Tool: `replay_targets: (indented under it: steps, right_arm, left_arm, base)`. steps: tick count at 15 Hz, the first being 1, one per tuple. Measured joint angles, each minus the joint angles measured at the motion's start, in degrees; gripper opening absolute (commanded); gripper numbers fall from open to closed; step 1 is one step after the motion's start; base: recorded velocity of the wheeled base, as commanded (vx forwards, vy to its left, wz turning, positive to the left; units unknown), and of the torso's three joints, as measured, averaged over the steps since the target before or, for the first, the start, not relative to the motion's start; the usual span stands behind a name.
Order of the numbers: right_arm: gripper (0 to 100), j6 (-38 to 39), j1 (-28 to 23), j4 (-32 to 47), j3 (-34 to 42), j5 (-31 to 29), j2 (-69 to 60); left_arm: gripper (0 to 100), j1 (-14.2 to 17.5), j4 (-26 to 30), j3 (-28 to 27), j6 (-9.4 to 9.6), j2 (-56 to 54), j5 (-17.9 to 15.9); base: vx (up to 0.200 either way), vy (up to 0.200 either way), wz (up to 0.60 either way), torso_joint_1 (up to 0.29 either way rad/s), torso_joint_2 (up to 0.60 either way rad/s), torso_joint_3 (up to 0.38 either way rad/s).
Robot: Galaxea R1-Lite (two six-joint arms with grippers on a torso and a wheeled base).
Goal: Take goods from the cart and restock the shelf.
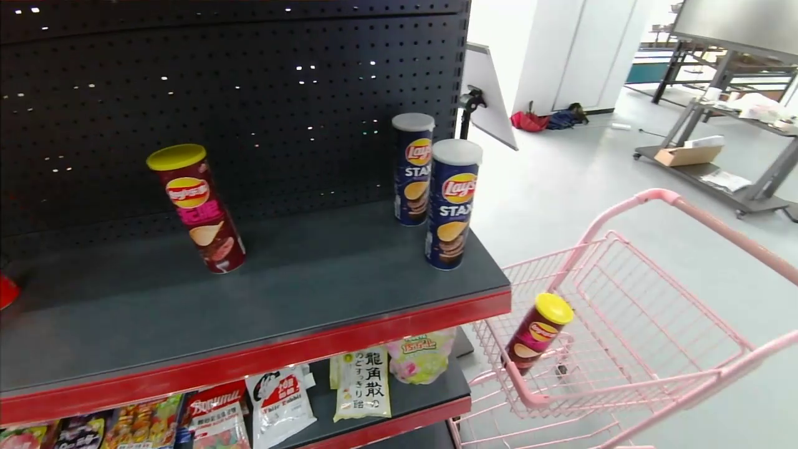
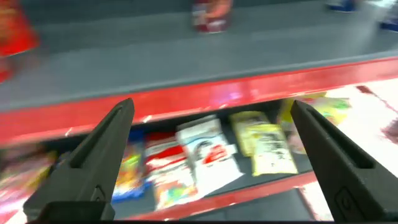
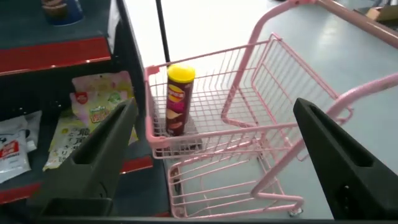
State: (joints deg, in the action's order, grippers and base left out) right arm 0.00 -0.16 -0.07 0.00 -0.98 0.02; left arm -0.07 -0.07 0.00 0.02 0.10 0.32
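Head view: on the shelf (image 1: 299,293) a shelved maroon can (image 1: 196,209) stands toward its left end and two blue cans (image 1: 453,202) stand at its right end, labels facing out like displayed stock. Just off the shelf's right end, the pink cart (image 1: 661,196) holds one cart can (image 1: 537,333), which leans in the basket corner nearest the shelf. Left wrist view: the left tool (image 2: 211,109) is spread wide and empty before the shelf's red front edge, above snack packets (image 2: 205,155) on the tier below. Right wrist view: the right tool (image 3: 216,109) is also parted and empty. It faces the cart beside the shelf, probably lined up to take that can.
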Motion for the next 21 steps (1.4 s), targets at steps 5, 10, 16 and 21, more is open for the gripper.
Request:
replay_targets:
  steps: [5, 10, 16, 21]
  right_arm:
    - [100, 0.0, -0.1, 0.0, 0.0, 0.0, 0.0]
    - [100, 0.2, 0.0, 0.0, 0.0, 0.0, 0.0]
    - [100, 0.2, 0.0, 0.0, 0.0, 0.0, 0.0]
    - [100, 0.2, 0.0, 0.0, 0.0, 0.0, 0.0]
  left_arm:
    - [100, 0.0, 0.0, 0.0, -0.02, 0.0, 0.0]
    - [100, 0.0, 0.0, 0.0, -0.02, 0.0, 0.0]
    - [100, 0.0, 0.0, 0.0, -0.02, 0.0, 0.0]
    - [100, 0.0, 0.0, 0.0, -0.05, 0.0, 0.0]
  base:
    - [0.000, 0.000, 0.00, 0.000, 0.00, 0.000]
    - [0.000, 0.000, 0.00, -0.072, 0.17, 0.101]
    - [0.000, 0.000, 0.00, -0.146, 0.36, 0.210]
    - [0.000, 0.000, 0.00, -0.157, 0.39, 0.241]
